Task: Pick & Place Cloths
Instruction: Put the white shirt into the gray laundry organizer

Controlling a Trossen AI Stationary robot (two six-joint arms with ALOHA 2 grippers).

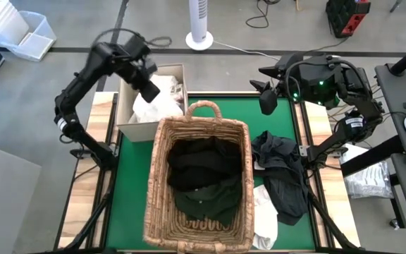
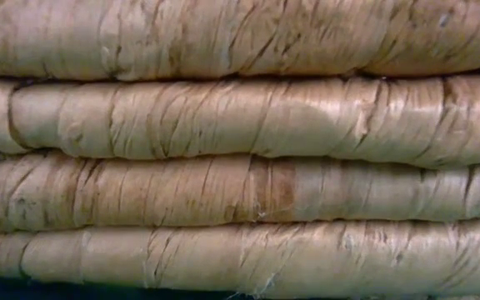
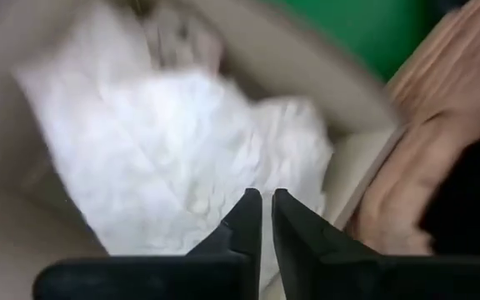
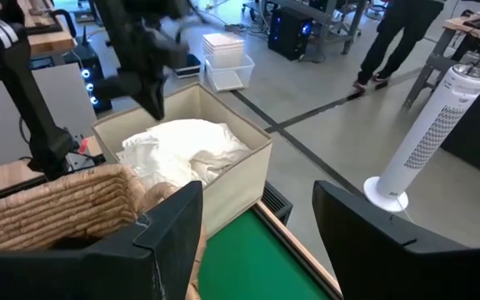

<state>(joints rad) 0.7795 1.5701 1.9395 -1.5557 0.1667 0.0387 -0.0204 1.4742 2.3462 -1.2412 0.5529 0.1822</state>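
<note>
A wicker basket (image 1: 159, 176) stands mid-table on the green mat (image 1: 129, 190) and holds dark cloths (image 1: 203, 176). It fills the low view (image 2: 240, 150). A beige box (image 1: 127, 106) at the far left holds white cloths (image 1: 157, 107). My left gripper (image 1: 150, 92) hangs over that box, shut and empty, above the white cloths (image 3: 182, 150); it also shows in the right wrist view (image 4: 152, 100). A dark cloth (image 1: 284, 173) and a white cloth (image 1: 265, 215) lie on the mat right of the basket. My right gripper (image 1: 266, 99) is open and empty at the far right (image 4: 257, 225).
A clear plastic bag (image 1: 368, 180) lies on the floor off the table's right side. A white tower fan (image 1: 199, 21) stands on the floor beyond the far edge. A person (image 4: 398, 33) walks in the room behind. The basket's handle (image 1: 203, 106) rises next to the box.
</note>
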